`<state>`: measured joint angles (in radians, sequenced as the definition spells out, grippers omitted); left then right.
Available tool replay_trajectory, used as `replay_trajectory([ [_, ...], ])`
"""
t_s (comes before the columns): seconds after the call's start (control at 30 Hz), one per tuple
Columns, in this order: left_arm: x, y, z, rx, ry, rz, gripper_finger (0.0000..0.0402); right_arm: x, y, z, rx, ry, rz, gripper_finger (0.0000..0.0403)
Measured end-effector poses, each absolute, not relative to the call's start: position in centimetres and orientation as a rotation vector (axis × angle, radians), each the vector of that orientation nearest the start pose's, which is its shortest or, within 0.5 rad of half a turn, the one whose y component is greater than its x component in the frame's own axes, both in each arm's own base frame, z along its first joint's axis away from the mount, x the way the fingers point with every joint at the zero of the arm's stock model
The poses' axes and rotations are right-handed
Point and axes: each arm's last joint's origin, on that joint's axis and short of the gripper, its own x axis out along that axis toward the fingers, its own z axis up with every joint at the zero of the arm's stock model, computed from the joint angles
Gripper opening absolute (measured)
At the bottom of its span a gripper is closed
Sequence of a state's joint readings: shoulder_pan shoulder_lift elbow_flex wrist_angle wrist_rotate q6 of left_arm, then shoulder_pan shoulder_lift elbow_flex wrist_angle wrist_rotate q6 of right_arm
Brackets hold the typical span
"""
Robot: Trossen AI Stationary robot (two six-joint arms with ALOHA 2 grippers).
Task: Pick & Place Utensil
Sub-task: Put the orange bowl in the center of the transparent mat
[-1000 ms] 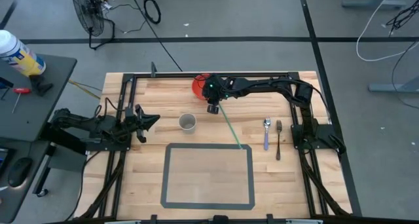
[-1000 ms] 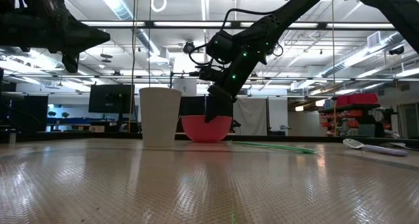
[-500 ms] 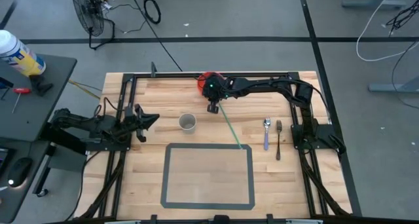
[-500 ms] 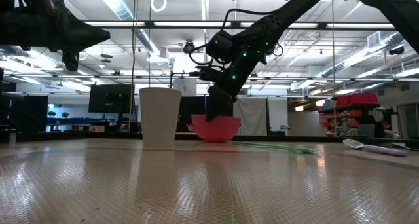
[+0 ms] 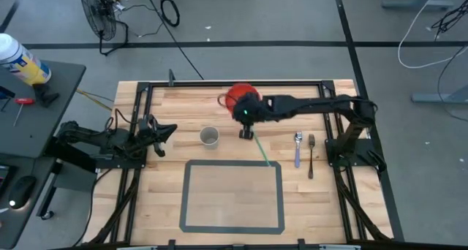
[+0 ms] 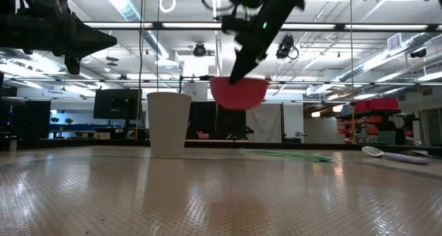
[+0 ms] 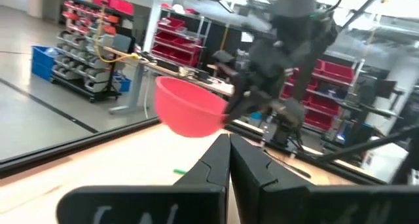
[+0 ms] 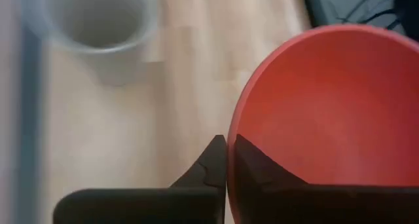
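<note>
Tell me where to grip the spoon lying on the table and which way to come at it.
Grip the spoon at mid-handle, coming straight down from above. It lies flat with its long axis running away from the table's front, so set the fingers across the narrow handle. The fork lies parallel close beside it; keep the finger on that side within the gap.

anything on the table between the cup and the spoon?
High view: the green straw lies between the cup and the spoon; the right gripper, holding the red bowl, hangs over that stretch.
</note>
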<state>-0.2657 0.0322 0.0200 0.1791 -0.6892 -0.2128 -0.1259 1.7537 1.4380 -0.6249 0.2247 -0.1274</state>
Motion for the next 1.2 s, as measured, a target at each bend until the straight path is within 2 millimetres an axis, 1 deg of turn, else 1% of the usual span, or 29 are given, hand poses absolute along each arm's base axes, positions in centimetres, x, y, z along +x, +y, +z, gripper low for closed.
replay_trajectory([
  [0.13, 9.3, -0.7, 18.4, -0.281, -0.186, 0.364, 0.0014, 36.4, -1.1, 28.1, -0.157, 0.945, -0.221, 0.0012],
  [0.27, 9.3, -0.8, 18.4, -0.285, -0.189, 0.344, 0.0014, 36.2, 2.9, 28.2, -0.151, 0.927, -0.145, 0.0012],
  [0.4, 9.3, -0.8, 18.4, -0.281, -0.186, 0.344, 0.0014, 35.8, 6.1, 28.1, -0.118, 0.915, -0.092, 0.0012],
  [0.53, 9.3, -0.8, 18.4, -0.236, -0.178, 0.344, 0.0014, 35.2, 8.9, 28.1, -0.102, 0.912, -0.046, 0.0012],
  [0.73, 9.3, -0.8, 18.4, -0.214, -0.173, 0.346, 0.0014, 34.5, 12.6, 27.5, -0.085, 0.916, 0.015, 0.0011],
  [0.8, 9.3, -0.8, 18.4, -0.215, -0.173, 0.346, 0.0014, 34.7, 13.8, 27.4, -0.077, 0.879, 0.043, 0.0011],
  [0.9, 9.3, -0.8, 18.4, -0.231, -0.174, 0.345, 0.0014, 35.3, 15.3, 26.3, -0.065, 0.862, 0.1, 0.0011],
  [1.03, 9.3, -0.8, 18.2, -0.257, -0.167, 0.342, 0.0013, 36.5, 16.8, 24.6, -0.053, 0.834, 0.147, 0.0011],
  [1.2, 9.4, -0.8, 18.2, -0.248, -0.16, 0.335, 0.0013, 37.5, 17.7, 23.0, -0.026, 0.819, 0.201, 0.0011],
])
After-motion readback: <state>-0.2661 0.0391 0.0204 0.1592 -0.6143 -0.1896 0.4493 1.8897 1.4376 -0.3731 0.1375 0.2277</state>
